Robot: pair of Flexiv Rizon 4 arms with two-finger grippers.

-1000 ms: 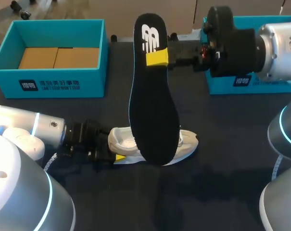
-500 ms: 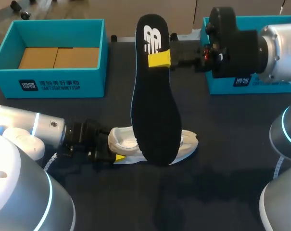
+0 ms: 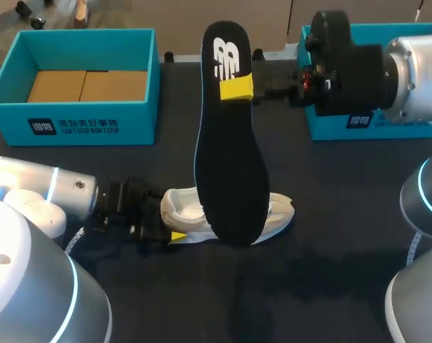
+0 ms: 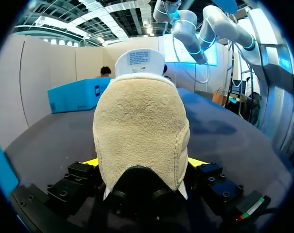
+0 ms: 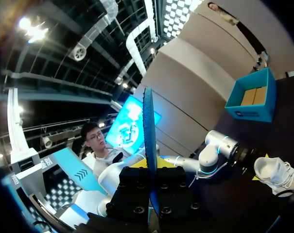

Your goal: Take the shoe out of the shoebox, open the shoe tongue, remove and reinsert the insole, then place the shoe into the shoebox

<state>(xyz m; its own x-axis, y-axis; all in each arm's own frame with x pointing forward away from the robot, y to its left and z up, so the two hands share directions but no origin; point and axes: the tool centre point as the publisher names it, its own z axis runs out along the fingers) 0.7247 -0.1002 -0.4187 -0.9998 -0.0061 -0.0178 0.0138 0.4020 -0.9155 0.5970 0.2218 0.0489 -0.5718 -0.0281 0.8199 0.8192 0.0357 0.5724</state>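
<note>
At the far left of the table (image 3: 323, 286) you have the open blue shoebox (image 3: 73, 127), with brown cardboard (image 3: 87, 86) lying flat inside it. Nearer to you, your left arm (image 3: 44, 189) comes in low from the left, and your left gripper (image 3: 174, 220) lies close to the table top. Its jaws are clenched on the heel of the shoe (image 3: 181, 209), one on each side. In the left wrist view the shoe (image 4: 139, 131) fills the gap between the two yellow tips. The shoe is a pale sneaker. It sits on the table near the middle, out of the shoebox, with its toe pointing to the right. The black insole (image 3: 230, 164) is out of the shoe too. It stands up on end, with the white logo (image 3: 226, 57) at the high end and its toe end hanging in front of the middle of the shoe. You cannot tell if that low end touches the shoe. Your right arm (image 3: 415, 68) comes in from the right, and the jaws of your right gripper (image 3: 237, 87) grasp the insole near its high end. In the right wrist view the insole (image 5: 149, 126) is seen edge-on between the fingers. Behind your right arm, at the far right, stands a second blue box (image 3: 337, 123).
</note>
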